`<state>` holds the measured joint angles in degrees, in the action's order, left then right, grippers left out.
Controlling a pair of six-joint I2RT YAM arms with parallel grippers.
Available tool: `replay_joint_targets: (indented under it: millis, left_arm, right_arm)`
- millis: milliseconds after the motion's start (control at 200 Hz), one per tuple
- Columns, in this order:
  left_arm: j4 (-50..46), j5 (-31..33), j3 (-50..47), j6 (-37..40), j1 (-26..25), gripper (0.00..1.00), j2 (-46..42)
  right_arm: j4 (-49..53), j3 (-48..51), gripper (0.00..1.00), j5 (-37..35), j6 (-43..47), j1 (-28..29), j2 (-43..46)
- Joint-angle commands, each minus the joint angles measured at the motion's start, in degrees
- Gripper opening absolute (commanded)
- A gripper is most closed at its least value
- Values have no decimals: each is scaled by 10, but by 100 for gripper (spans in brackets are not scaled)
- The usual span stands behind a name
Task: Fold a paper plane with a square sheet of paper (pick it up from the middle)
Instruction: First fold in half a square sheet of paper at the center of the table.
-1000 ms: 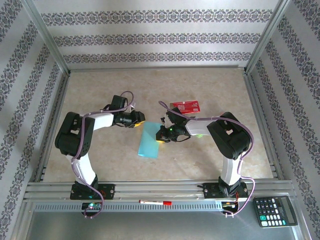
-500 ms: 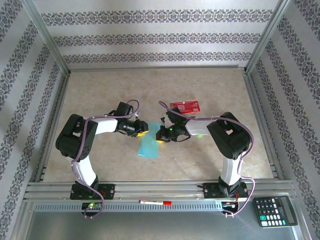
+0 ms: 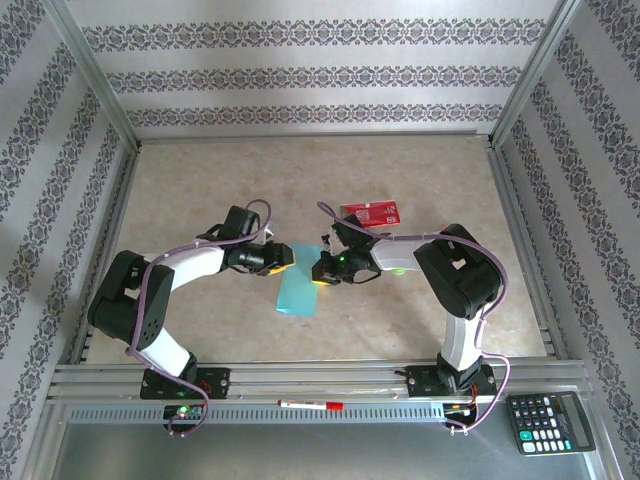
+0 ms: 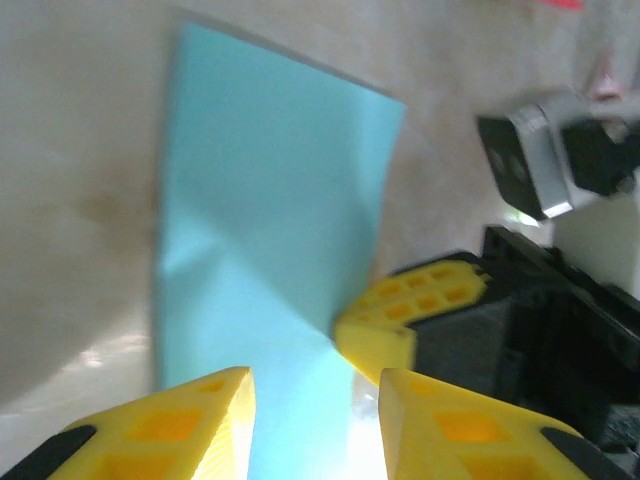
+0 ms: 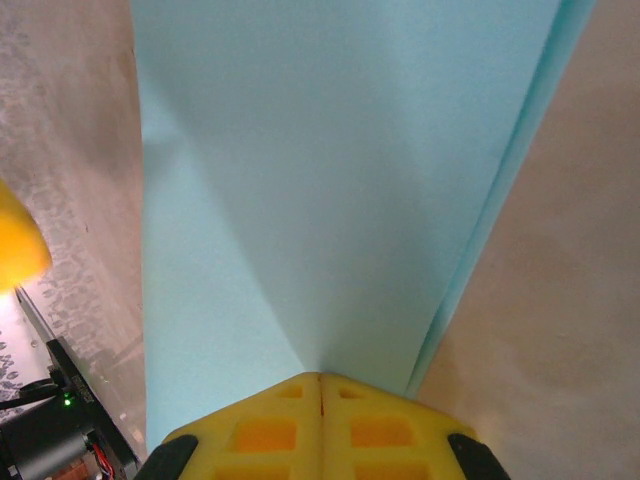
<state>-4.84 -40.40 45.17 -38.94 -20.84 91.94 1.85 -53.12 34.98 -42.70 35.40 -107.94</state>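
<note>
Since a second ago the left arm (image 3: 190,262) has swung its elbow out toward the left edge of the beige stone-patterned table (image 3: 400,170); the folded sheet has stayed put.

A red-and-white pen (image 3: 305,404) lies on the near rail and a dark calculator (image 3: 550,422) by the near right corner. Mid-table, the square sheet of thin light-blue paper (image 3: 297,285) (image 4: 270,230) (image 5: 330,180) lies folded into a long strip. The right gripper (image 3: 322,273) (image 5: 320,385) has its yellow pads pressed together on the strip's right edge, pinching it. The left gripper (image 3: 283,264) (image 4: 315,385) hangs partly open over the far left corner, holding nothing. Beyond lies a red rectangular packet (image 3: 372,212).
</note>
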Motion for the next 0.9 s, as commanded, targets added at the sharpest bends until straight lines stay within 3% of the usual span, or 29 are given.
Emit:
replay_joint_targets:
  millis: [0,200,470,704,894]
  left_arm:
    - [33,-22,-14,-29,-19,38,22]
    - [-5,19,-11,-1,-7,36,61]
    - [-29,23,-56,24,35,37,-2]
    - [43,-26,-70,-22,-32,42,-46]
    - [-14,12,-67,-8,-46,41,-8]
  right_arm:
    - [100,39,0,-131,9,-6,-55]
    - [100,40,0,-131,10,-5,-56]
    - [100,45,0,-132,10,-6,-52]
    - [100,46,0,-132,10,-7,-51]
    - [100,44,0,-131,10,-6,-53]
